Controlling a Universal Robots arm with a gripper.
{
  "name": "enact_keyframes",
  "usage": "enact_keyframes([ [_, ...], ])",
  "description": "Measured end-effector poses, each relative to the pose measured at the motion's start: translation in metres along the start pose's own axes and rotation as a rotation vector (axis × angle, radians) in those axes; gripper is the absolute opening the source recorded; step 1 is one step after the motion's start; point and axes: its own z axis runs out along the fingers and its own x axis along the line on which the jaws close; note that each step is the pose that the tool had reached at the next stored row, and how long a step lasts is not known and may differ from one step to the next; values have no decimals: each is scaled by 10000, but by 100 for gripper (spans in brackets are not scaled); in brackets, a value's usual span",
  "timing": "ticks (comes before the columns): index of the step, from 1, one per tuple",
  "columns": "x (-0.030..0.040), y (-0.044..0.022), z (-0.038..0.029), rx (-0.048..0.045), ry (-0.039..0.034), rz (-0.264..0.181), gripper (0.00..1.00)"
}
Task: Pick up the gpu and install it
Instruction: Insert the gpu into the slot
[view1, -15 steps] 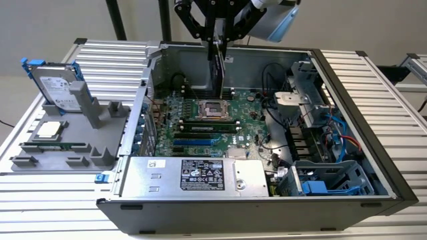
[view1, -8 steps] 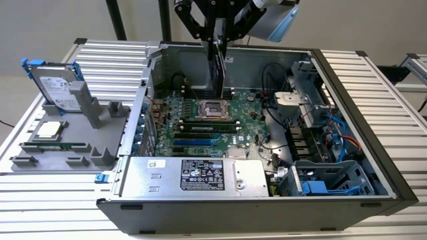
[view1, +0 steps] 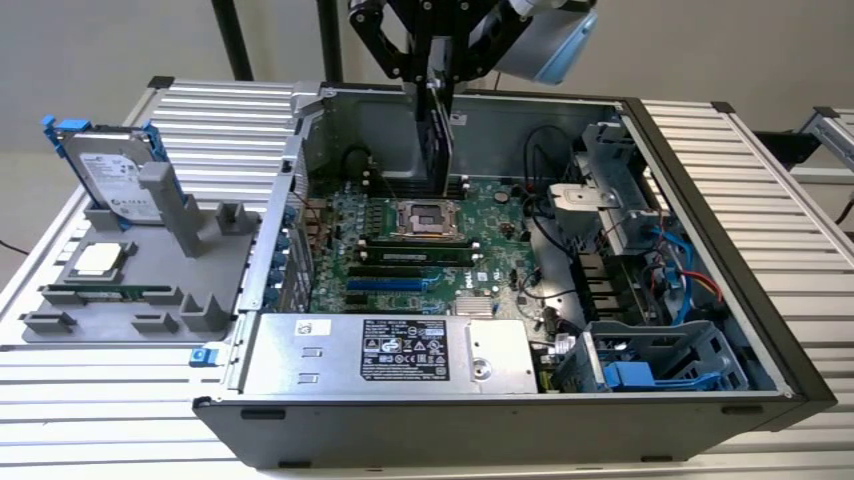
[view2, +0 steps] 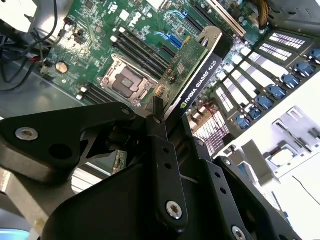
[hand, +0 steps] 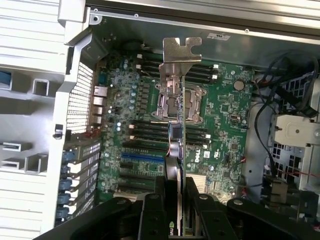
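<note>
Over the green motherboard (hand: 225, 110), the gripper (view1: 434, 90) clenches the gpu (hand: 176, 145) edge-on. The flat, thin card carries a black cooler on one face and a silver metal bracket at its end. Any tilt or misalignment would likely scrape the bare processor socket (view1: 430, 217) or jam the blue slot (hand: 142, 156).

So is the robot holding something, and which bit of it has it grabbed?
Yes, the gpu. The jaws are shut on its two flat sides, at the end away from its silver bracket.
</note>
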Motion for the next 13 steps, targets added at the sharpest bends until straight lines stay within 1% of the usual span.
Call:
enact_keyframes([
  [13, 0, 0, 0, -11, 24, -519, 0],
])
